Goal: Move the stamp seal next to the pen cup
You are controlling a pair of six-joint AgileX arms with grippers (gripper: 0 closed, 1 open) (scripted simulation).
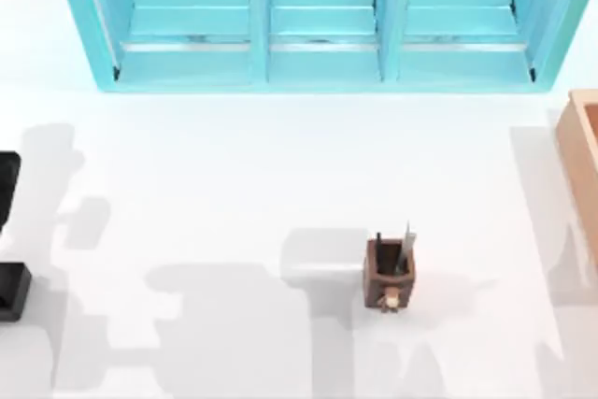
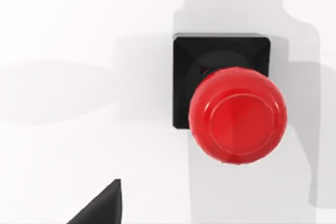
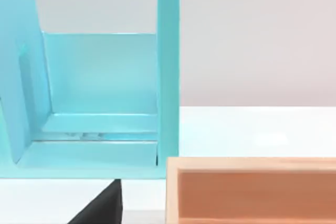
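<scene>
Far left of the top view: black bits of the left arm (image 1: 7,189) poke in at the table's (image 1: 234,184) left edge, about halfway down, and the arm's blocky shadow spreads across the white surface beside them.

The left wrist view looks pretty much straight down at the table, so that wrist is pointed downward. The stamp (image 2: 236,111) is right under it, upright on its black square base, with the glossy red knob facing the camera and covering part of the base. It sits partly in a grey shadow. One black corner of the left gripper (image 2: 100,208) shows at the frame edge, clear of the stamp with bare table between them, not touching it. Spread or closed? Honestly can't tell.

Moving right in the top view, the cup (image 1: 391,273) stands right of centre, toward the near side. It's a brown wooden square, with a dark pen and a grey stick poking out and a tan tag on its front. Nothing is touching it.

Along the far side is the teal shelf (image 1: 318,35), with three open bays.

At the right edge is the tan box (image 1: 581,156), well apart from the cup.

The right wrist view looks level across the table, over the box wall toward a shelf bay. A black corner of the right gripper (image 3: 100,208) shows there, holding nothing I can see. Again I can't tell its state.
</scene>
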